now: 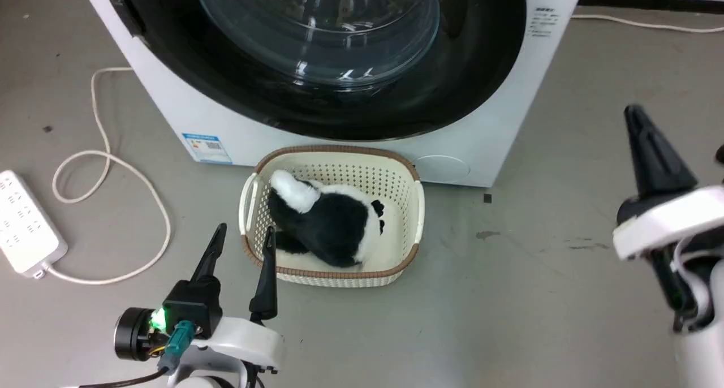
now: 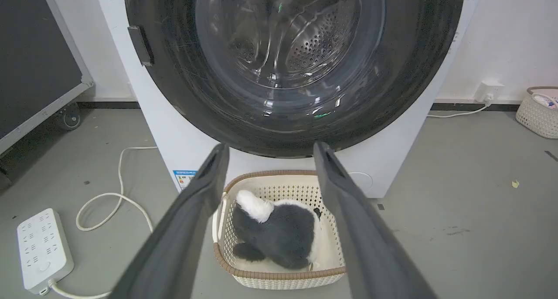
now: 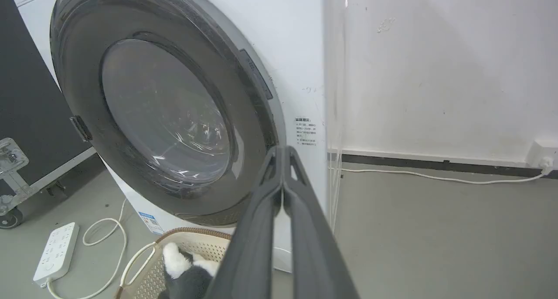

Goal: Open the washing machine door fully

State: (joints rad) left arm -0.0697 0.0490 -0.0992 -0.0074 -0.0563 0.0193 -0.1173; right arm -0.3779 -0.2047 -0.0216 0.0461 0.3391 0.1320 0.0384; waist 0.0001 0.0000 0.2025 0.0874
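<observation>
Door position: the washing machine door [image 1: 317, 37] sits in the white front of the machine, straight ahead of me and above the basket [image 1: 362, 173].
Door facing: its face is turned out toward me and looks flush with the front all round. It is round, so I can name no long axis. A small dark tab [image 1: 127, 14] sits on the rim at my left.
Left wrist view: looking through the door [image 2: 287, 50], I see the perforated steel drum [image 2: 318, 42] behind the glass. A second basket [image 2: 538, 111] stands far right by the wall.
Right wrist view: I see the door [image 3: 165, 116] at a slant, with reflections hiding what is behind the glass.
Left gripper [image 1: 245, 232]: released, fingers wide apart, holding nothing, well above the floor just short of the basket [image 2: 279, 173], which shows between its fingers [image 2: 271, 145].
Right gripper [image 1: 636, 116]: clenched tip to tip on nothing, well to the right of the machine. Its tip [image 3: 283, 148] is well to the right of the door's right edge.
Basket contents: one black-and-white plush toy [image 1: 334, 218], lying inside.
Floor: a white power strip [image 1: 22, 224] with a looped cable lies at my left.
</observation>
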